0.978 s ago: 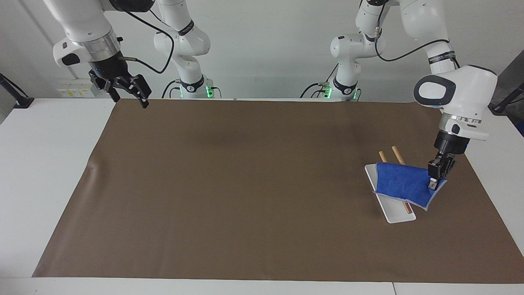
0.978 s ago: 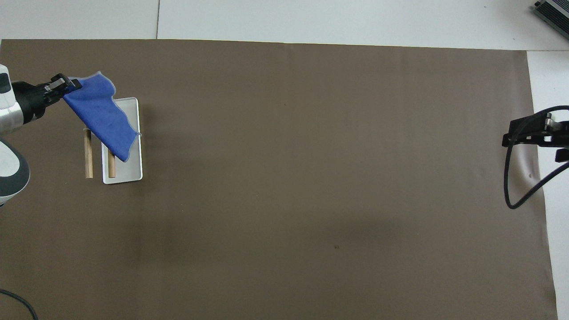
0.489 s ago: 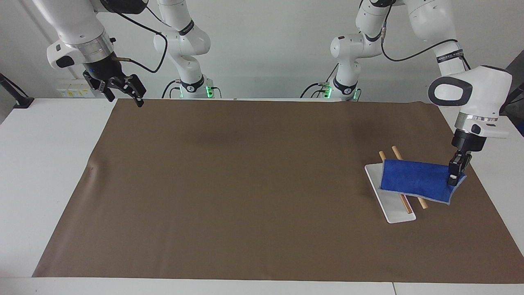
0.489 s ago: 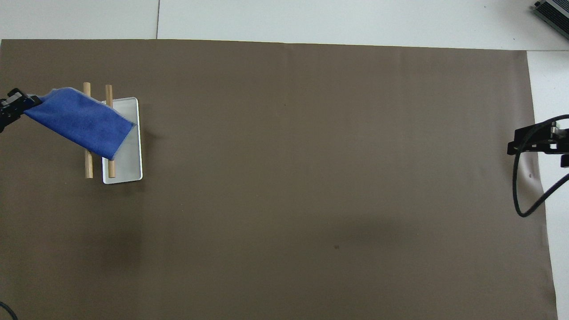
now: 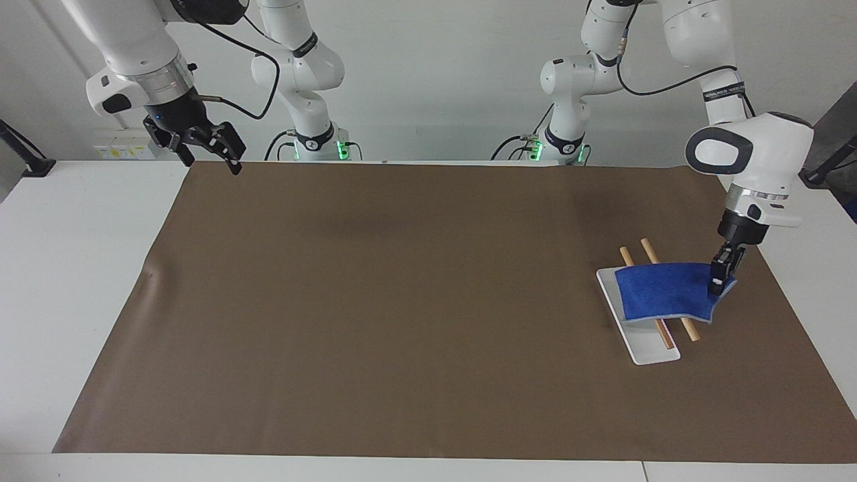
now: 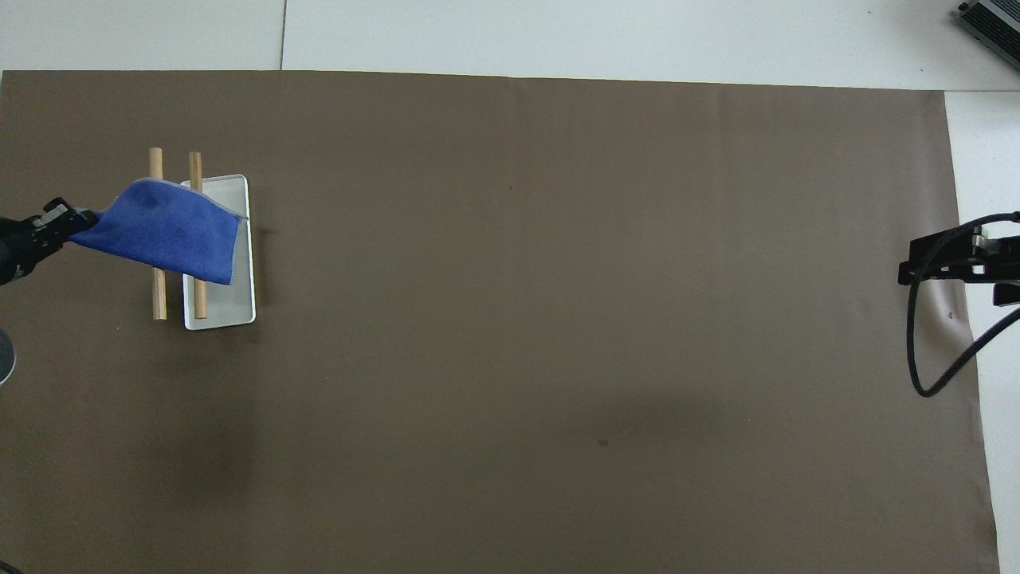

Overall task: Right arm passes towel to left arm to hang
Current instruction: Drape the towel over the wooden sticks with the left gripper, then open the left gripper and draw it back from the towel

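Presently, the left arm's slim black gripper (image 5: 717,281) is clamped tight on one corner of the small royal-blue towel with a thin pale grey edge (image 5: 666,292), at the left arm's end of the table. The gripper points down, with the white wrist block above it. From the pinched corner the towel spreads toward the table's middle and lies draped across two parallel light wooden rods (image 5: 648,251). One rod runs over a flat white rectangular tray (image 5: 653,351), the other beside it, and their ends stick out from under the cloth on both sides. In the overhead view the towel (image 6: 171,231) covers the middle of the rods (image 6: 156,163) and part of the tray (image 6: 231,307); the held corner is lifted off to the side, past the outer rod, where the left gripper (image 6: 60,219) shows at the picture's edge.

The right arm waits at its own end of the table. Its black gripper with a small blue light (image 5: 207,150) hangs in the air over the edge of the brown table mat (image 5: 402,301), jaws spread wide with nothing between them. A loose black cable (image 6: 928,351) loops from it.
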Controlling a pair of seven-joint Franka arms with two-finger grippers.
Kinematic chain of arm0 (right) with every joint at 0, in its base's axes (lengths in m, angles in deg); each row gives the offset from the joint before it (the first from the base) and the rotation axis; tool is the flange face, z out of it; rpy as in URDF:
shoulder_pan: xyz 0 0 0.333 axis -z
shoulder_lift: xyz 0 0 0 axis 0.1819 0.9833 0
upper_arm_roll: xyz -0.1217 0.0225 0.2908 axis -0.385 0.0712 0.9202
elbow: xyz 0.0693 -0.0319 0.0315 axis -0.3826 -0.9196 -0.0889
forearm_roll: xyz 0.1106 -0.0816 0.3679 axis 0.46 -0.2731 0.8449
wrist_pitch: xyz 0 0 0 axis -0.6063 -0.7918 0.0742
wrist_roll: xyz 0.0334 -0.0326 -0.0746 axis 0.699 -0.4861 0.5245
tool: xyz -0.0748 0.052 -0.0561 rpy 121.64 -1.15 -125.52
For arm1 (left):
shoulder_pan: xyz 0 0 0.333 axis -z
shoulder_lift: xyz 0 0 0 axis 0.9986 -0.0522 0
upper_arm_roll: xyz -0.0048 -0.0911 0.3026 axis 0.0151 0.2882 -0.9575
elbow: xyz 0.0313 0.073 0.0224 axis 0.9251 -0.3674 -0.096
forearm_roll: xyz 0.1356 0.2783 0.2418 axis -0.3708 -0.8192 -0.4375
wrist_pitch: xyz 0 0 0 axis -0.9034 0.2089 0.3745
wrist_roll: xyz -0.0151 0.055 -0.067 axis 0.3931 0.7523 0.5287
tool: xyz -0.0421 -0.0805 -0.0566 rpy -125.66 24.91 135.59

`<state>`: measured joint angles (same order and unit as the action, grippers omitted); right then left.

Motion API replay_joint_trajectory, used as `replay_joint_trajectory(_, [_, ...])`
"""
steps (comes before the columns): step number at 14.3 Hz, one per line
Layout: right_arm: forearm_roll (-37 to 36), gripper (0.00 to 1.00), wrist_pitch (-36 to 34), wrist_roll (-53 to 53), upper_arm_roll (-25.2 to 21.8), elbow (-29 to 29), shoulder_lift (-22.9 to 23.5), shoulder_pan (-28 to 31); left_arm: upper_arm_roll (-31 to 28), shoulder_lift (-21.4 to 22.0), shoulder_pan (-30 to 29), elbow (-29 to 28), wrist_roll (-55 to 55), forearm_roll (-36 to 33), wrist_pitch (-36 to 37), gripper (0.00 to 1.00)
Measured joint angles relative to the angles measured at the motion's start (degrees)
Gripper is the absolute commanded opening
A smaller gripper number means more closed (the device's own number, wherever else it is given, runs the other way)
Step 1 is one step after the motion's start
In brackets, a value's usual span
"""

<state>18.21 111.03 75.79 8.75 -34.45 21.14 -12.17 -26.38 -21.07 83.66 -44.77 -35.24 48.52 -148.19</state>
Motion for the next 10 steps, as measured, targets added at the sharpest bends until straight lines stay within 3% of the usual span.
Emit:
replay_joint_trajectory(3, [0.00, 1.00, 0.00, 0.00, 0.01, -0.41, -0.48, -0.39, 0.59, 1.21, 0.16, -2.78, 0.00, 0.00, -0.95, 0.00])
replay_joint_trajectory(4, [0.00, 1.00, 0.00, 0.00, 0.01, -0.58, -0.57, -0.42, 0.76, 1.41, 0.28, -3.38, 0.00, 0.00, -0.99, 0.07])
replay_joint_trajectory(5, [0.00, 1.00, 0.00, 0.00, 0.01, -0.69, -0.62, -0.42, 0.85, 1.53, 0.57, -3.97, 0.00, 0.00, -1.06, 0.26])
replay_joint_trajectory(6, [-0.05, 1.00, 0.00, 0.00, 0.01, -0.75, -0.63, -0.42, 0.89, 1.60, 0.86, -4.47, 0.00, 0.00, -1.30, 0.54])
replay_joint_trajectory(7, [-0.17, 1.00, 0.01, 0.26, 0.00, -0.81, -0.64, -0.42, 0.98, 1.67, 0.99, -4.88, 0.00, 0.00, -1.64, 0.75])
replay_joint_trajectory(10, [-0.36, 1.00, 0.04, 2.77, -0.19, -1.02, -0.66, -0.18, 0.99, 1.81, 1.10, -5.40, -0.02, 0.00, -3.19, 0.95])
